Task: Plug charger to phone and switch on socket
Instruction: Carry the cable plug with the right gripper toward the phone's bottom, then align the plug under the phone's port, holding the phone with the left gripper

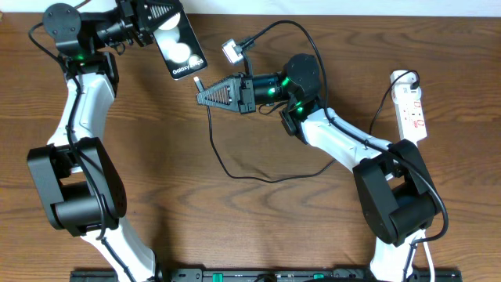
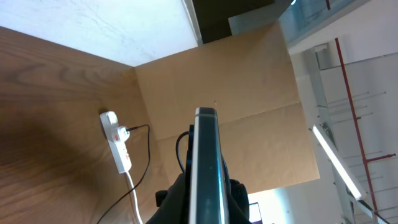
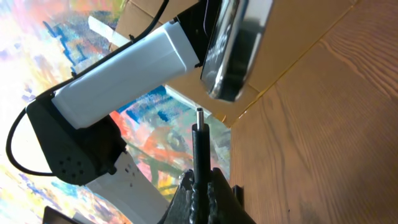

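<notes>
Two arms are both working up near the far edge of the table (image 1: pixel 156 157), which is plain brown wood with a strong grain.

The left gripper (image 1: pixel 160 23) is clamped tight on one end of the phone (image 1: pixel 180 48) and holds it up off the wood. The screen faces the overhead camera, with a few round white reflections on it. From the left wrist you only get the phone edge-on.

The right gripper (image 3: pixel 200 186) is pinched together on the charger (image 3: pixel 199 140) just behind its little plug. The tip sticks out and points at the phone's free end. It's very close, but there's a gap you can see from the right wrist, so they aren't touching. The rest of the black cable droops down and loops across the wood.

The socket (image 1: pixel 412 110) lies flat by the right edge, well apart from the phone. A black lead goes into its far end and its white cord (image 2: pixel 134 199) trails off. Can't tell how the switches are set.

Room-wise, a cardboard-brown board (image 2: pixel 249 87) stands past the table edge. The left wrist also catches a strip light (image 2: pixel 336 162) and red pipes (image 2: pixel 351 106). A splashy multicoloured backdrop (image 3: pixel 37 37) sits behind the left arm.
</notes>
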### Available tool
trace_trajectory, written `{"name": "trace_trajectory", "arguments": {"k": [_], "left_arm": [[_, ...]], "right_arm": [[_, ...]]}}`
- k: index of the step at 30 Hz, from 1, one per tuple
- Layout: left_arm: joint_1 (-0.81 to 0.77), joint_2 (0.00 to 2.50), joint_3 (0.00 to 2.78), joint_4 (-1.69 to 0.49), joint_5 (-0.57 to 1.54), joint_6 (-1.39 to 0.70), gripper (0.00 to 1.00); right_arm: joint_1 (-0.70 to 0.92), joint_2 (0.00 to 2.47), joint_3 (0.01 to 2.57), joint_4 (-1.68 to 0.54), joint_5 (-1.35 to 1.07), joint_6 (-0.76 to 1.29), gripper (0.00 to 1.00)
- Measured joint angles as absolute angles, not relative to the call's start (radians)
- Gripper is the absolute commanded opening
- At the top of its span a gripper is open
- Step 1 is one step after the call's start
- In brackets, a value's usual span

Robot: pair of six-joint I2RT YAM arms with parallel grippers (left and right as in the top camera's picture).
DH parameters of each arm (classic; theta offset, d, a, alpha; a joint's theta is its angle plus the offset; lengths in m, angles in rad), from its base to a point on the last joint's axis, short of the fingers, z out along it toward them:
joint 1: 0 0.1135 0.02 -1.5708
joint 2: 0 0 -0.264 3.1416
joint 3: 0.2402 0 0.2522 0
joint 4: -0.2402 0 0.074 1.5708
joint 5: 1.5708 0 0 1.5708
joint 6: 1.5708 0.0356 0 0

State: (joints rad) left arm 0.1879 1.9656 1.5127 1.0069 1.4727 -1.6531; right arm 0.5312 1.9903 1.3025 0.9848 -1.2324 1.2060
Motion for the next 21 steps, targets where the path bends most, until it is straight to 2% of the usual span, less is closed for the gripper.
{"name": "trace_trajectory", "arguments": {"k": [21], "left_arm": [[0.163,1.966,1.513,1.007,1.477,-1.653,0.07]], "right_arm": [[0.531,1.990,1.303,0.985,-1.219,1.206,0.01]]}}
